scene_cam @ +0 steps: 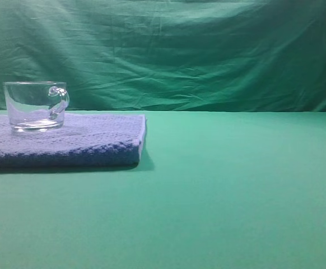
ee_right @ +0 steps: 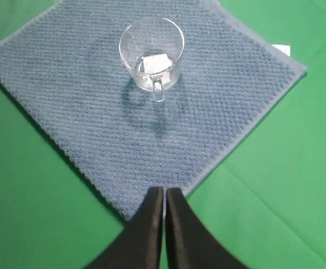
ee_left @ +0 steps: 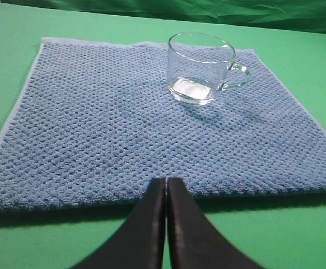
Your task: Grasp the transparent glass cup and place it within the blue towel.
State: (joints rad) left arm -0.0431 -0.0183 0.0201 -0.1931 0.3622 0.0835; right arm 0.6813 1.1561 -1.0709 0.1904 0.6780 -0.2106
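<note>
Left wrist view: your transparent glass cup [ee_left: 202,68] stands upright on the blue towel [ee_left: 96,123], placement apparently done; left gripper [ee_left: 166,188] and right gripper [ee_right: 164,196] jaws pressed together, empty.

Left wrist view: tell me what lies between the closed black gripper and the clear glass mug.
Only bare blue nubby towel lies between the left gripper and the clear glass mug; nothing else sits there. The left wrist view shows it plainly.

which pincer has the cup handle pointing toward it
The right pincer: in its view the transparent glass cup turns its handle toward it. From the left pincer, the handle points sideways.
</note>
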